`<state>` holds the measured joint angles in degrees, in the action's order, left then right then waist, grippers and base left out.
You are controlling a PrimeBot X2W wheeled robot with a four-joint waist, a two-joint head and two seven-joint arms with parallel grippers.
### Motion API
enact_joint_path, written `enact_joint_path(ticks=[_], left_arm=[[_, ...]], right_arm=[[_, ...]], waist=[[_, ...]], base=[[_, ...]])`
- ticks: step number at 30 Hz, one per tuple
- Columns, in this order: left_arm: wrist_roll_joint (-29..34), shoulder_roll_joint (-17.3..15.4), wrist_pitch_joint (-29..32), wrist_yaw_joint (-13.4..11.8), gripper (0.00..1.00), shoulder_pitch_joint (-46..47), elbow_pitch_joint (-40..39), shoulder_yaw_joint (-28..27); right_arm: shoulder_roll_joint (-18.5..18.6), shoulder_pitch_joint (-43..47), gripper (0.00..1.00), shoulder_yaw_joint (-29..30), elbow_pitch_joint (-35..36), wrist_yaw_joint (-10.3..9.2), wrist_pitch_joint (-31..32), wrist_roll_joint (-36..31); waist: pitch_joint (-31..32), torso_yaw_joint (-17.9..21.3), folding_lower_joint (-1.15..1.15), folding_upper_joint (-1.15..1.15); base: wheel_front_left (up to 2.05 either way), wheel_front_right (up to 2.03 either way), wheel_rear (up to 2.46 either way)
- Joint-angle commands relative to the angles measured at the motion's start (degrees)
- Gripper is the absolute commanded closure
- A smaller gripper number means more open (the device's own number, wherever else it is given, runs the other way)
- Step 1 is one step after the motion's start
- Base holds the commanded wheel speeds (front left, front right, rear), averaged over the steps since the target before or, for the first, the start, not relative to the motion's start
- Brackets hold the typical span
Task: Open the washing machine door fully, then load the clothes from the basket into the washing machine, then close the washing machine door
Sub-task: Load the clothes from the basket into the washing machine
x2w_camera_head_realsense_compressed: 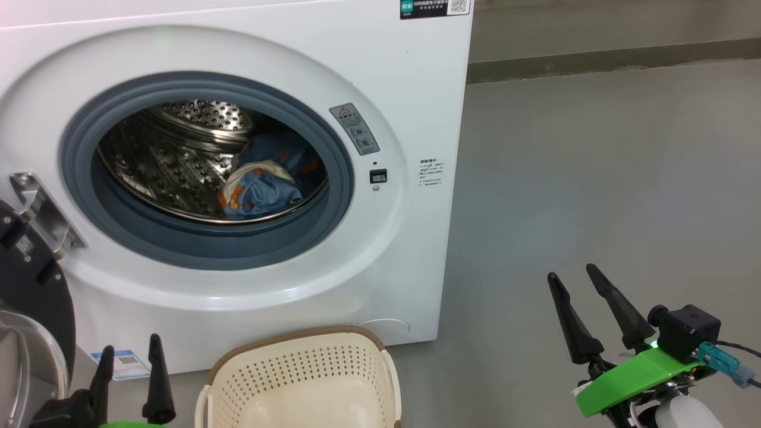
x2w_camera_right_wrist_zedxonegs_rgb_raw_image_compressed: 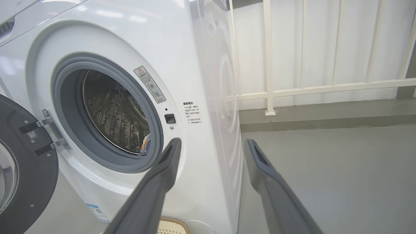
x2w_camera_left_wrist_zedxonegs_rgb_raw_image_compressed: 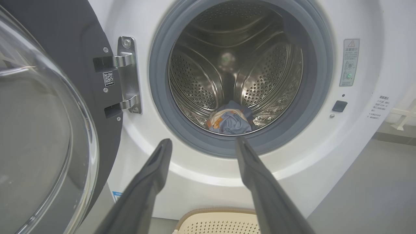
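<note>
The white washing machine [x2w_camera_head_realsense_compressed: 386, 71] stands with its round black door [x2w_camera_head_realsense_compressed: 30, 279] swung wide to the left on a metal hinge [x2w_camera_left_wrist_zedxonegs_rgb_raw_image_compressed: 128, 74]. Blue clothes [x2w_camera_head_realsense_compressed: 261, 181] with orange print and a cream part lie inside the steel drum [x2w_camera_left_wrist_zedxonegs_rgb_raw_image_compressed: 201, 81]; the left wrist view shows the same clothes [x2w_camera_left_wrist_zedxonegs_rgb_raw_image_compressed: 230, 118] low in the drum. The cream basket [x2w_camera_head_realsense_compressed: 303, 380] with a brown rim sits on the floor in front, and what shows of its inside holds nothing. My left gripper [x2w_camera_head_realsense_compressed: 131, 348] is open beside the basket, empty. My right gripper [x2w_camera_head_realsense_compressed: 574, 270] is open over the floor at the right, empty.
Grey floor [x2w_camera_head_realsense_compressed: 594, 178] stretches to the right of the machine. A white railing [x2w_camera_right_wrist_zedxonegs_rgb_raw_image_compressed: 269, 65] stands behind it, at a raised kerb [x2w_camera_right_wrist_zedxonegs_rgb_raw_image_compressed: 325, 120]. The door's glass bowl [x2w_camera_left_wrist_zedxonegs_rgb_raw_image_compressed: 39, 146] bulges out close to my left gripper.
</note>
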<state>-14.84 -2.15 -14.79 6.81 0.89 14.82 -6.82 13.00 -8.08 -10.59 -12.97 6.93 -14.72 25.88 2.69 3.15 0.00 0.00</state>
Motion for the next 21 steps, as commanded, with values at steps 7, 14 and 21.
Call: enact_joint_path(ticks=[7, 14, 21], left_arm=[[2.09, -0.76, -0.21, -0.58, 0.0, 0.43, -1.4, -0.92], [2.67, -0.75, -0.21, -0.46, 0.0, 0.45, -1.04, -0.91], [2.99, -0.74, -0.21, -0.34, 0.0, 0.4, -1.38, -0.83]], right_arm=[[0.87, 0.08, 0.0, -1.08, 1.47, 0.56, -0.28, 0.83], [1.12, 0.17, 0.0, -1.38, 1.21, 0.56, -0.28, 0.9], [1.36, 0.42, 0.0, -1.49, 1.09, 0.56, -0.28, 0.96]], waist=[[0.08, -0.12, 0.0, 0.0], [0.39, -0.14, 0.0, 0.0], [0.72, -0.15, 0.0, 0.0]], base=[[0.0, 0.0, 0.0], [0.0, 0.0, 0.0], [0.0, 0.0, 0.0]])
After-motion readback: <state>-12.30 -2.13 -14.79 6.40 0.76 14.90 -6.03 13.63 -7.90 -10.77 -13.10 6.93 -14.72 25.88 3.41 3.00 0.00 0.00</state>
